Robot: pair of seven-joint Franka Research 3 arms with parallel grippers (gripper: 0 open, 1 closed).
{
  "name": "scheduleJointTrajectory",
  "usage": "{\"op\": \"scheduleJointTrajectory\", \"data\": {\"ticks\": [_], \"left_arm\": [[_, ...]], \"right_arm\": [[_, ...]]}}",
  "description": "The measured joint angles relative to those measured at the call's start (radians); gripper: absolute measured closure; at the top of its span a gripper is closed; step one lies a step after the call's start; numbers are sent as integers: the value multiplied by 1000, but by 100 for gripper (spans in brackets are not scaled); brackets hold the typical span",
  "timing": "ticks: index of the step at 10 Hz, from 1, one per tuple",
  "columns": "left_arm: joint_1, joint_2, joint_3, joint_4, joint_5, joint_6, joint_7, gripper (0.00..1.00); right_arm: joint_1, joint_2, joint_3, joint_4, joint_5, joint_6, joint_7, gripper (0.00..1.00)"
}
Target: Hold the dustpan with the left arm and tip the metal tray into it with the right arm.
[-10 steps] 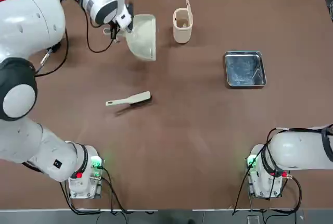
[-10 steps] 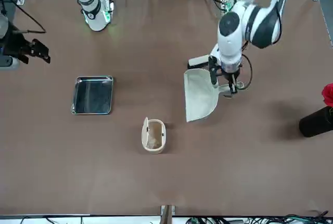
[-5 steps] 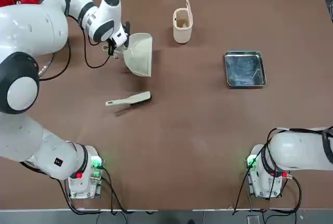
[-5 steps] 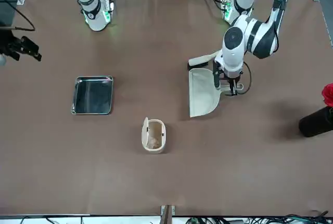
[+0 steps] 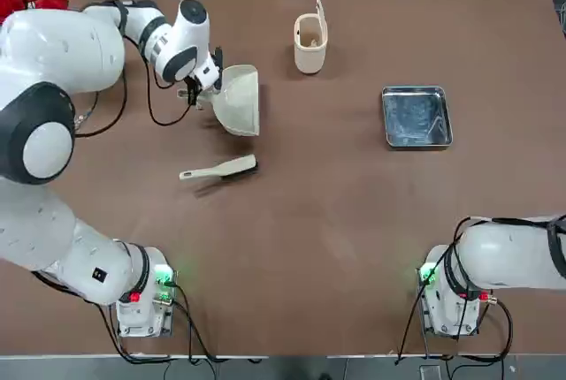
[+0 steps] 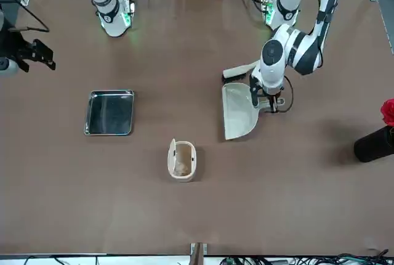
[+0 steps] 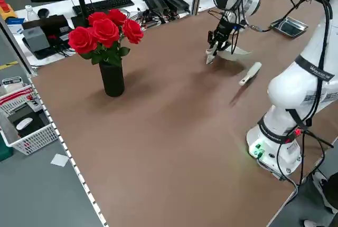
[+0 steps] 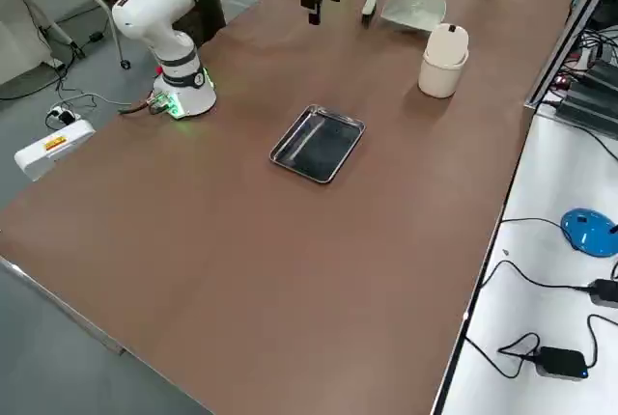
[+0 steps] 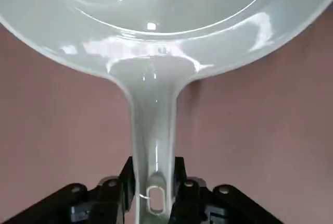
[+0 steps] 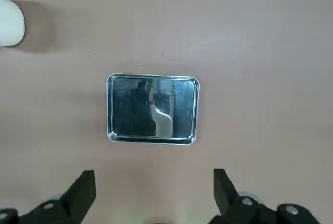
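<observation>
The left gripper (image 5: 202, 90), fingers clamped on the dustpan (image 5: 239, 100) handle, has carried it nearer the brush (image 5: 218, 169); right gripper (image 6: 38, 54) hovers spread above the untouched tray (image 5: 416, 117).

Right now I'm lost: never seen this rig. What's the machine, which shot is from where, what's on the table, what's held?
Two white robot arms stand side by side at a brown table. The pictures come from overhead, from across the table, from each side, and from a camera on each wrist. On the table lie a metal tray, a hand brush and a cream bin; a vase of roses stands at the robot's left. The left gripper is shut on the dustpan by its thin handle. The right gripper hangs open high above the tray, holding nothing.
</observation>
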Motion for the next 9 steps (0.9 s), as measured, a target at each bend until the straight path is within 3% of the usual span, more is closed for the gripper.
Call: {"op": "scheduleJointTrajectory", "data": {"ticks": [9], "left_arm": [[-17,38,-6,-38,0,2,-96,67]], "right_arm": [[-1,-10,-3,11,0,0,0,0]]}}
